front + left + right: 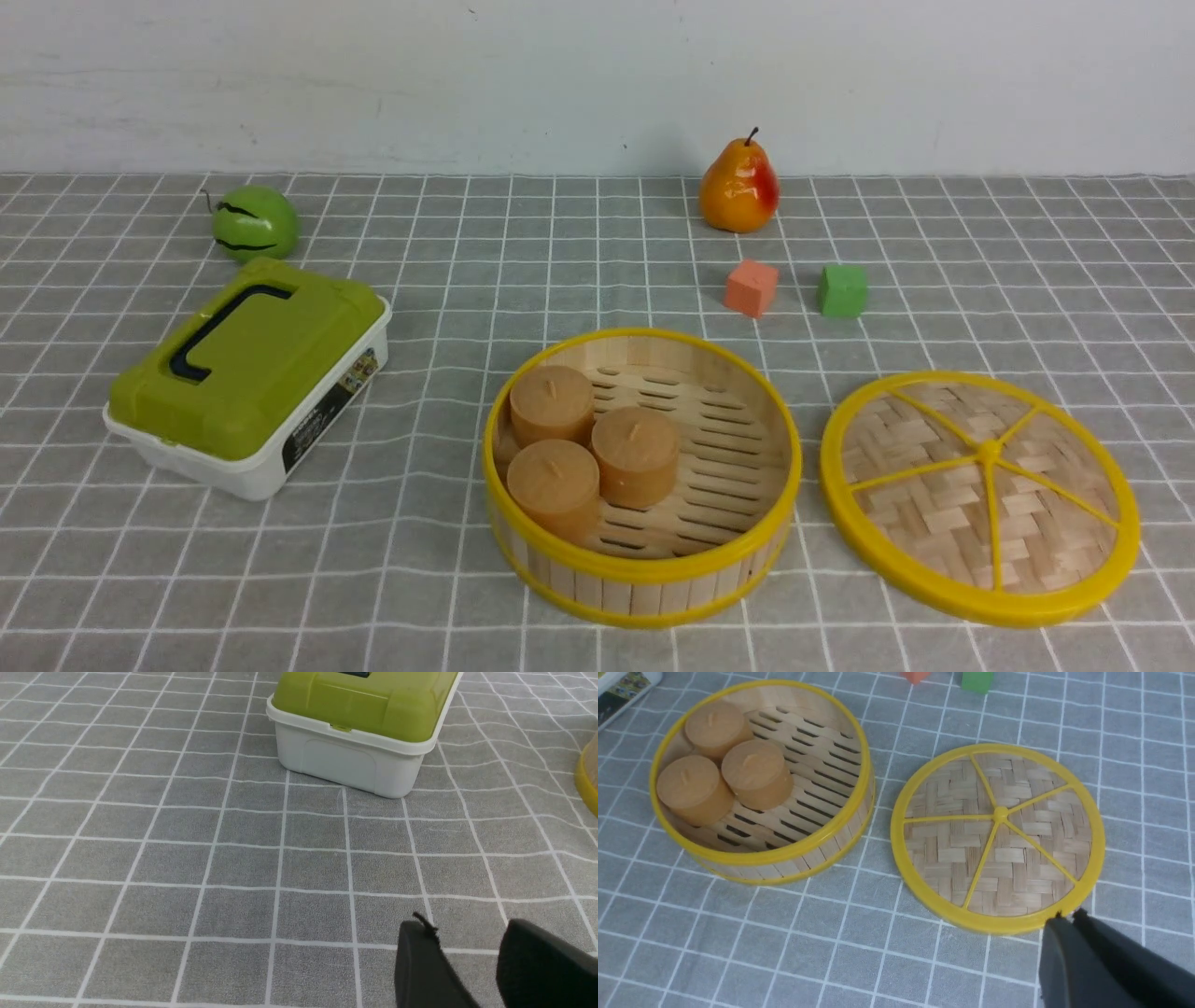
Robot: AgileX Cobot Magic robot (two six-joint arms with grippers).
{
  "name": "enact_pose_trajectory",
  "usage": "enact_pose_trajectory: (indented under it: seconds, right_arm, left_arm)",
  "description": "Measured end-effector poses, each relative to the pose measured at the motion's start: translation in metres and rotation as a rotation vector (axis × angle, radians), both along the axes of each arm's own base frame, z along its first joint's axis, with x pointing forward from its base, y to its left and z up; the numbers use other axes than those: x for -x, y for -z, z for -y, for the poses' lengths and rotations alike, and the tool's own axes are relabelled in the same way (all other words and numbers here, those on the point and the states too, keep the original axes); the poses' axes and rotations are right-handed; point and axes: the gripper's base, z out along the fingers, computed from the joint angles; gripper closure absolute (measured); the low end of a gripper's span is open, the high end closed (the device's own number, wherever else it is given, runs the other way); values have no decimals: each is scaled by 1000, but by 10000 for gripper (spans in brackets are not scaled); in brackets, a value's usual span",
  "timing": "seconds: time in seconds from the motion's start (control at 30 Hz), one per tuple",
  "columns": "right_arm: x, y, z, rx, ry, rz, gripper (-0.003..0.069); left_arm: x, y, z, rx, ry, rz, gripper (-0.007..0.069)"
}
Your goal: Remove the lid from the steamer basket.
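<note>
The flat round woven-bamboo lid with a yellow rim and 5 yellow spokes lies flat on the grey checked tablecloth at the lower right of the front view. It sits just beside the round bamboo-slat steamer basket with yellow rims and apart from it. That leaves the basket open, with 3 tan cylindrical cakes exposed, so the task looks done.

The right gripper has its jaws closed together on nothing, high above the table. The left gripper stands parted and empty near the white box with an olive-green top, out of the way.
</note>
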Motion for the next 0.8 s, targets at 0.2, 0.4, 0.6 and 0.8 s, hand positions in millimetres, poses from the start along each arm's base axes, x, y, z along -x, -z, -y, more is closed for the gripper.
enact_pose_trajectory:
  seconds: [0.2,0.4,0.6,0.8]
  right_arm:
    - [15,18,2,-2,10,39,680]
    - [19,24,2,-4,1,-6,676]
    - [21,27,1,2,-7,-49,672]
    - [23,30,4,40,0,-83,666]
  left_arm:
    - [0,0,0,0,0,0,386]
    - [0,0,0,0,0,0,386]
    - [0,0,0,0,0,0,386]
    - [0,0,0,0,0,0,386]
